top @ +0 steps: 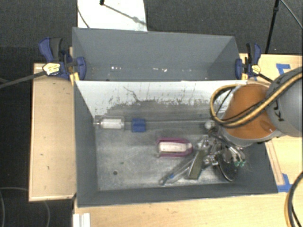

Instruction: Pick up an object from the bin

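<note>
1. Dark floor all round here, a rough charcoal surface that looks like carpet, taking up the top and the whole left side.
2. Along the near edge, a pale wooden table runs right across, and the same wood shows again at the far right.
3. A grey cable comes in over the floor from the left edge.
4. Top right, a thin black pole slants down across the dark floor.
5. The light falls evenly, and floor and wood alike are flatly lit.

We are seeing a grey bin, a blue block, a purple case with a pale face, an orange wrist cover
</note>
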### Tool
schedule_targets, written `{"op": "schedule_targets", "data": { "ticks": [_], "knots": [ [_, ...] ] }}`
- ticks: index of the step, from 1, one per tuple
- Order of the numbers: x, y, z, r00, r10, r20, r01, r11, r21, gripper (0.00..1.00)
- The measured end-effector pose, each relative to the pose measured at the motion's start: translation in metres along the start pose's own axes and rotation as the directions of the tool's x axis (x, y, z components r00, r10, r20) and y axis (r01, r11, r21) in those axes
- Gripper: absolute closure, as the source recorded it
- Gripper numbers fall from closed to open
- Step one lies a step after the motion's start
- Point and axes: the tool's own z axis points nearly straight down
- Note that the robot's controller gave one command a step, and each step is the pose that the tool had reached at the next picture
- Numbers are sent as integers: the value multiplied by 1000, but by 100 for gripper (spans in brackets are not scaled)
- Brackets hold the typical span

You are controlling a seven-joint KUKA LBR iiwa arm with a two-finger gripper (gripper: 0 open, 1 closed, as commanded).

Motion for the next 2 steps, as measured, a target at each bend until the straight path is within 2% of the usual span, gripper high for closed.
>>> {"op": "schedule_targets", "data": {
  "ticks": [1, 2],
  "knots": [
    [3, 2, -43, 1000, 1, 2, -1, 1000, 0, 100],
    [4, 3, -41, 1000, -2, -3, 2, 1000, -1, 100]
  ]
}}
